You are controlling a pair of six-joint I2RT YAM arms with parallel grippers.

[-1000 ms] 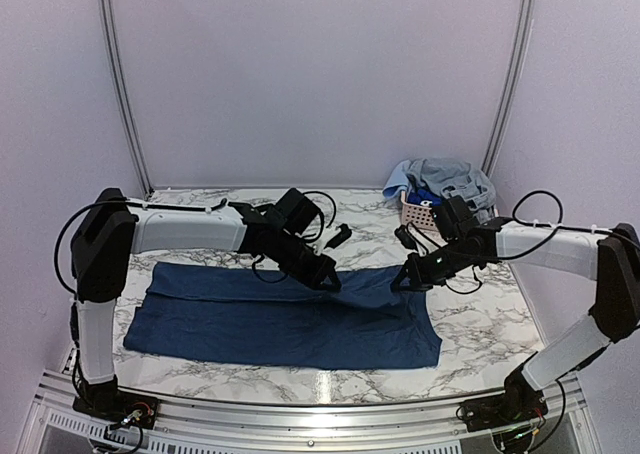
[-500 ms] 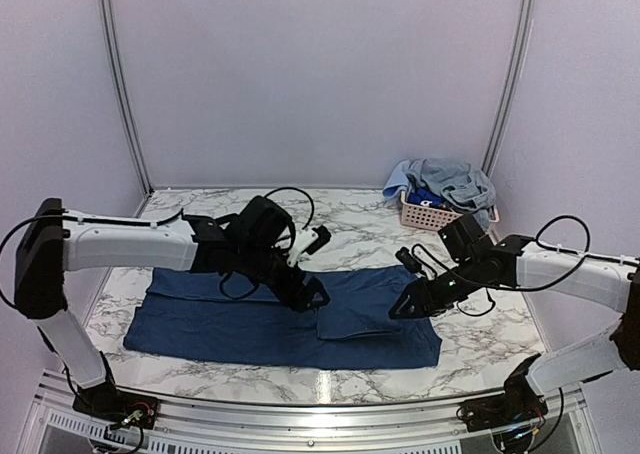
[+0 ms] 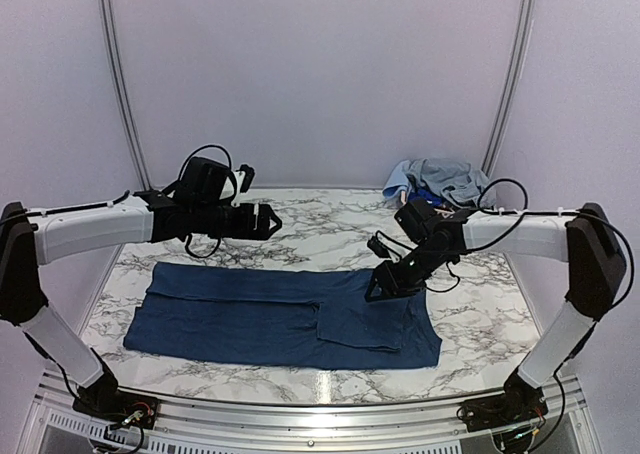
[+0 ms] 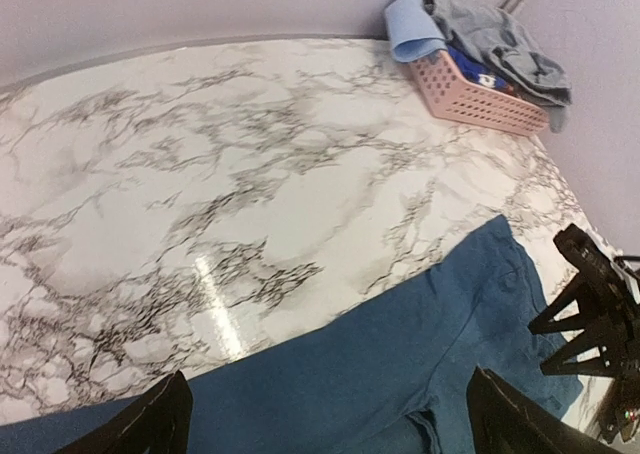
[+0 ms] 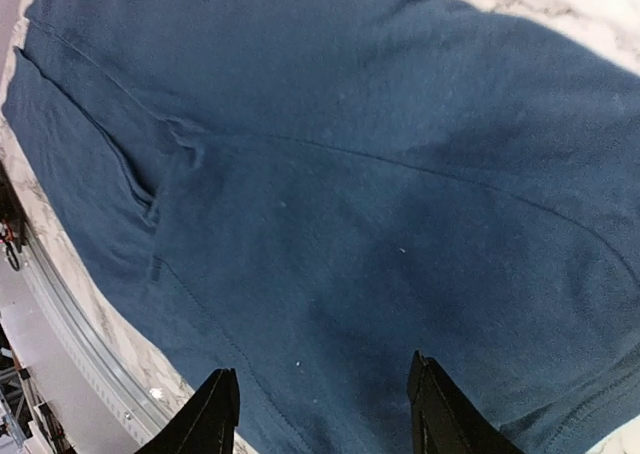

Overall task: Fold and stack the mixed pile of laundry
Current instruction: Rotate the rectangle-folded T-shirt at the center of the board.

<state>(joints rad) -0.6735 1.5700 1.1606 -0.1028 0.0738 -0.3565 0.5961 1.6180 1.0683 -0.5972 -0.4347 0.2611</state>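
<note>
L. arm's left hand [image 3: 270,221] hung wide open and empty over bare marble desk [image 3: 330,229], just past the far edge of the navy shirt [image 3: 270,319]. Its wrist cam showed both fingertips [image 4: 160,424] spread apart, nothing between them, and the cloth lying below, toward the near edge. The shirt lay flat on the desk, its long axis running left to right, with a part-folded flap in its right-hand part. R. arm's right hand [image 3: 385,282] hovered right over the shirt's right-hand third, jaws apart and gripping nothing, per its wrist cam; whether it touched the fabric couldn't be told. At far right, the rest of the pile [image 3: 445,179], grey-blue and light-blue pieces, sat heaped in the pink basket [image 3: 425,214] in the back corner. Judged from this, the right hand was the nearer to the cloth; any next fold prob. turned on that left-right axis, with the left hand needing to reach toward the near side.
</note>
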